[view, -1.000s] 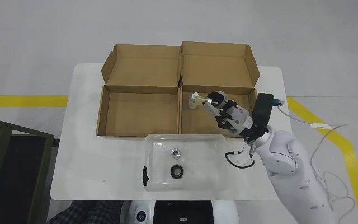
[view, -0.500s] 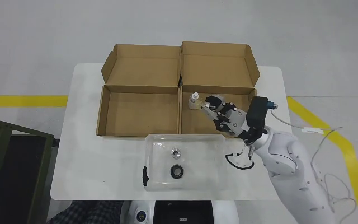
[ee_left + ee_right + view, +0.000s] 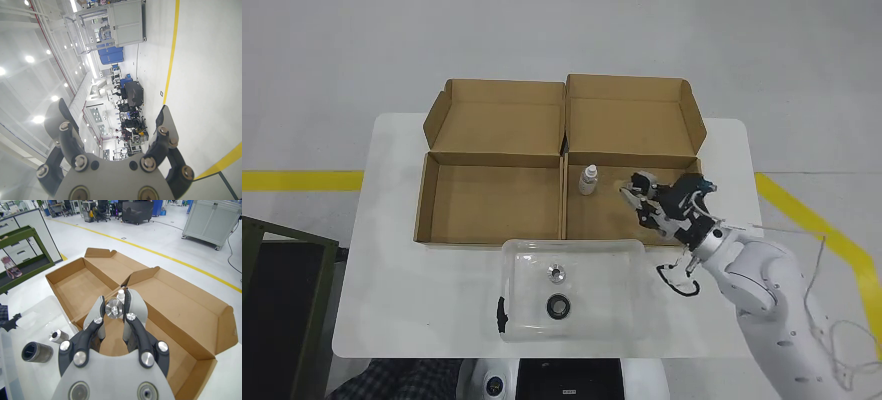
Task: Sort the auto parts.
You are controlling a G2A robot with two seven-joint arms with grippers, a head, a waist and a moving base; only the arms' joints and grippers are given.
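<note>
My right gripper [image 3: 114, 303] is shut on a round silver metal part [image 3: 114, 311] with a centre pin. In the top view the right gripper [image 3: 638, 190] hangs over the right cardboard box [image 3: 614, 222], a little to the right of a small white bottle [image 3: 588, 180] that stands upright in it. The white bottle [image 3: 121, 294] shows just past the fingertips. A silver sleeve [image 3: 57, 335] and a dark bushing [image 3: 37, 353] lie in the clear bin [image 3: 514, 252]. My left gripper [image 3: 113, 106] is open, holds nothing and points out into the room.
The left cardboard box [image 3: 492, 205] stands beside the right one, both with lids folded back. The clear bin sits in front of the boxes, near the table's front edge. White table [image 3: 392, 250] surrounds them.
The right gripper has drawn back to the right, away from the white bottle, and its wrist has turned. The metal part stays in its grip; the bottle has not moved.
</note>
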